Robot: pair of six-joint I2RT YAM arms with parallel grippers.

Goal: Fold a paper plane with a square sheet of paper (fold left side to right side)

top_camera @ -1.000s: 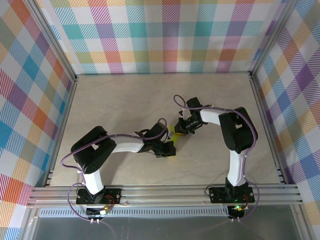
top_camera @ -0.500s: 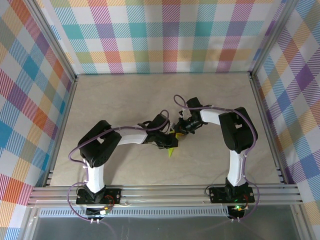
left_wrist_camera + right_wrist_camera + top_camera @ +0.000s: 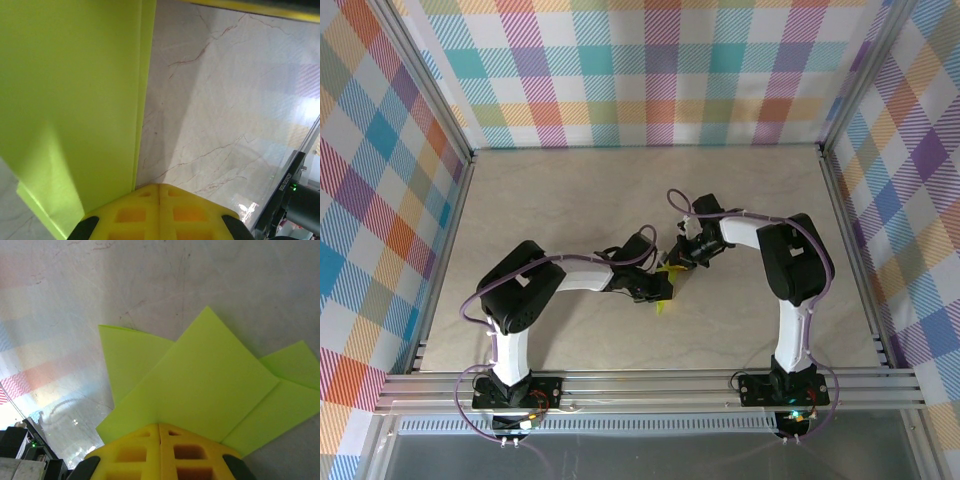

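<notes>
Lime-green folded paper sheet [image 3: 200,385] sits mid pale marble table [image 3: 570,200] — right gripper [image 3: 159,427] pinches it, left gripper [image 3: 159,187] closed tight, pads touching it.

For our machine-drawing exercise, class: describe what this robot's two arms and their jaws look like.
The left arm and right arm have white links between bulky black joints. Thin purple cables loop alongside each. Black bases carry small coloured lights. The jaws are bright yellow, with square pockets moulded in.
</notes>
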